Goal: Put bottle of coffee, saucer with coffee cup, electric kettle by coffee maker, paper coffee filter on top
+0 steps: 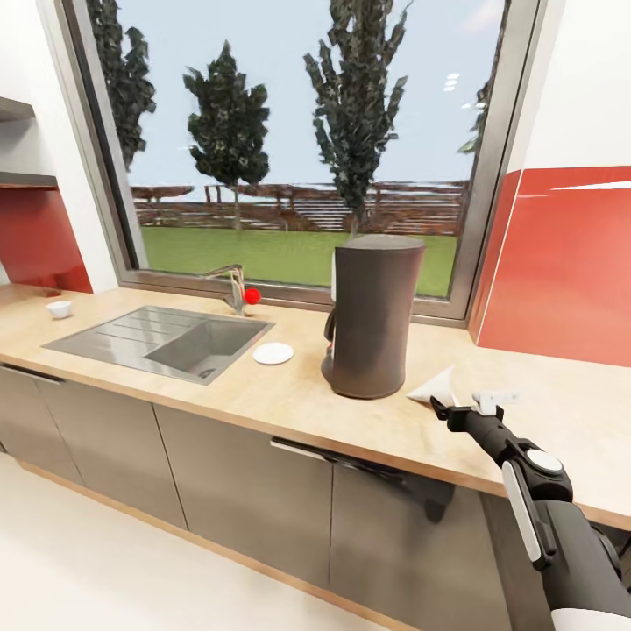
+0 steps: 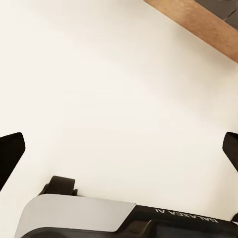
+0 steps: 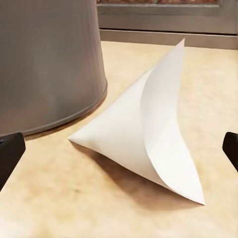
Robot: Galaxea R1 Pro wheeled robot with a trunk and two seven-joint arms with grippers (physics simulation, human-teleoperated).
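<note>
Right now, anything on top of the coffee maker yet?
No. The coffee maker has a bare top. The paper filter lies on the countertop beside its base, in front of the open right gripper.

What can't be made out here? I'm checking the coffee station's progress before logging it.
- Tall dark grey coffee maker: head view shows its back, hiding the carafe.
- Small white cup far left: too small to show a handle.
- Dark grey wall shelf: cut by the left edge; contents unseen.
- White folded paper filter: right pincer partly covers it in head view.
</note>
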